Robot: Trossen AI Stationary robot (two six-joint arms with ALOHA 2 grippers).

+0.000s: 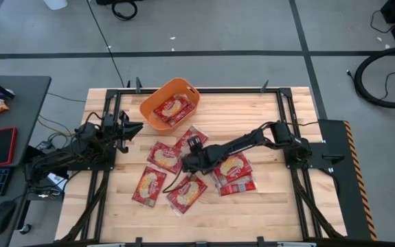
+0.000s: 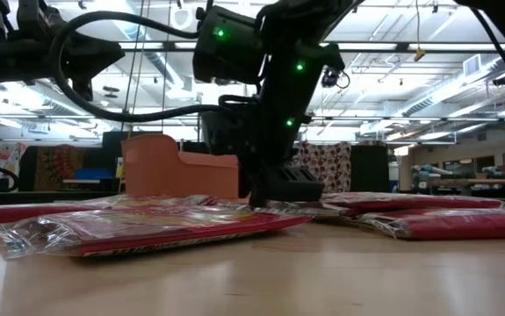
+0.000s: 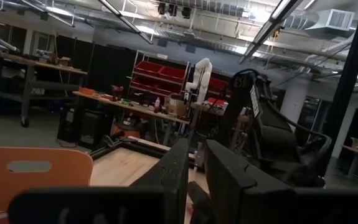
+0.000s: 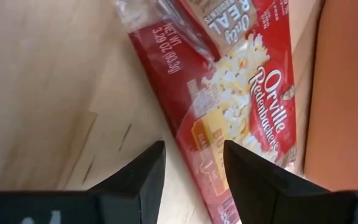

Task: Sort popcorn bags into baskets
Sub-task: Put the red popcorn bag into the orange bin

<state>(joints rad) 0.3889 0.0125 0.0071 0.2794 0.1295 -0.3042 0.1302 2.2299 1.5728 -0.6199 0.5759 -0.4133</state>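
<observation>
**Nearly over the packet: right pincer spread and empty**

Farthest left, waits the left gripper [image 1: 132, 128], parked by the left edge of the pale wooden table [image 1: 279, 206] and well apart from the loose packets; impossible to tell how its pincer stands.

Next along, toward the far side, stands the orange plastic tub with rounded rim [image 1: 145, 108], already holding a few packets.

Below and to the right of it lie the flat glossy red popcorn packets [image 1: 149, 186], scattered across the table's middle, some overlapping, none upright.

Among them hangs the right gripper [image 1: 189, 159], low over the wood, plainly the nearer arm to every loose packet. Seen from its own wrist, shows the right gripper [image 4: 194, 168] with fingers [image 4: 147, 169] spread well apart and gripping nothing: bare wood and a packet's corner fill the gap.

Ahead of those fingers stretches one red packet with the yellow popcorn picture [image 4: 247, 112], flat on the table, its long axis running away from the pincer and slanting across the gap, not square to it. Just beyond its far long edge rises the tub's orange wall [image 4: 347, 93], so a short carry once lifted.

Probably calls for a slight turn or shift so that both fingers straddle the packet's narrow edge. Risks pinching only the crinkled film, or catching the overlapping neighbour packet [image 4: 228, 25] as well.
</observation>
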